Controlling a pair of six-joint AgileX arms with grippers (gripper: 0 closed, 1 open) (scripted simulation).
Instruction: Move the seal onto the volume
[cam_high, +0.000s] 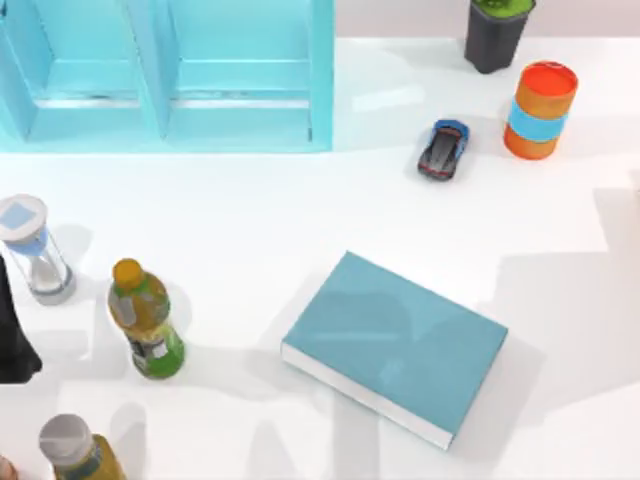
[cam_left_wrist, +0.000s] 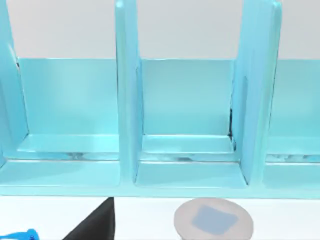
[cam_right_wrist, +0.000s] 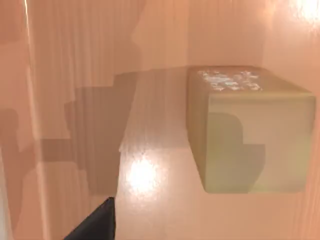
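White tabletop carries the teal volume (cam_high: 395, 345) lying flat, well in front of the light-blue shelf unit (cam_high: 165, 75). Left arm (cam_high: 15, 335) sits at the table's left edge, far from the volume; its finger spread cannot be told. Right wrist view shows the seal (cam_right_wrist: 250, 130) on a tan surface.

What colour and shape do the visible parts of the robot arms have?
The left arm appears at the top view's left edge as a plain black, tapering piece. Each wrist view shows one black wedge-shaped finger tip. No cables or markings are visible.
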